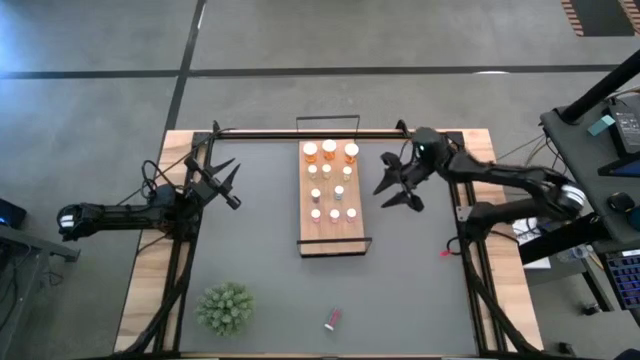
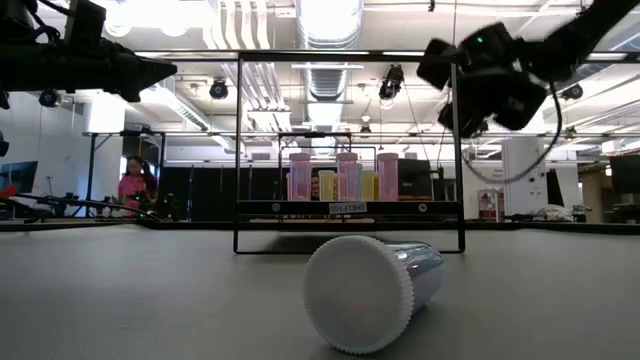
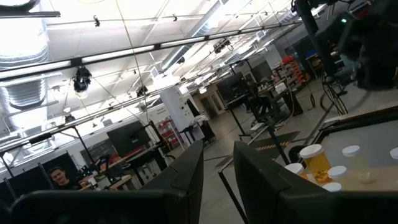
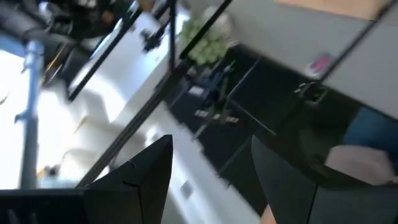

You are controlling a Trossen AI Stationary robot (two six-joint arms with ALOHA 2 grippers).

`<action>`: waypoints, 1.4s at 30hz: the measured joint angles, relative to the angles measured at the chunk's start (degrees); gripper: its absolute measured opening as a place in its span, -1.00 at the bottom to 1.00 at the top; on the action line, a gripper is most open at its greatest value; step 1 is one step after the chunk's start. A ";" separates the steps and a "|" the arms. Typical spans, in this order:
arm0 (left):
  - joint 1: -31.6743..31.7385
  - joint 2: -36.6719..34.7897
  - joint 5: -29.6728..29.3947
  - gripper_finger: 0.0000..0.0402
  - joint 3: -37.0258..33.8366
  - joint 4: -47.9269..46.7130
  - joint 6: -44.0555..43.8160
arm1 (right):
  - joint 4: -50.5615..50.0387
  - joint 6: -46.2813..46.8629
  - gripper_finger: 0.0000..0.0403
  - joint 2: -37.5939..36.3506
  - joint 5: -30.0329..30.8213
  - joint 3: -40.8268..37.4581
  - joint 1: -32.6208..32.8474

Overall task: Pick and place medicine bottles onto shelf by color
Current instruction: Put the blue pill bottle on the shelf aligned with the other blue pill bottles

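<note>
A: Nearest the front edge, what lay short of the shelf [image 1: 335, 195]?
B: One bottle [image 1: 333, 319] on its side on the grey table [image 1: 260, 260], pink with a white cap, well apart from the shelf — and a green plant [image 1: 225, 306] to the left of it.
A: And on the shelf itself?
B: The other bottles [image 1: 331, 183] stood upright in rows, three wider orange ones [image 1: 330, 151] at its far end.
A: The claws?
B: The right gripper [image 1: 402, 185] hung just right of the shelf's far half, fingers apart, nothing between them. The left gripper [image 1: 225, 185] was left of the shelf, well clear of it, fingers apart and holding nothing.
</note>
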 joint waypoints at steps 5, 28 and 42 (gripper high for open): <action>0.01 0.00 0.01 -0.64 -0.01 -0.02 0.00 | -54.87 -27.78 0.04 -6.40 16.67 17.42 1.82; 0.00 0.00 0.01 -0.64 0.00 0.00 0.00 | -86.22 -5.15 0.04 11.04 63.32 54.13 42.76; 0.01 0.00 0.00 -0.64 -0.02 0.00 0.00 | -91.29 9.38 0.04 27.75 70.25 69.90 57.61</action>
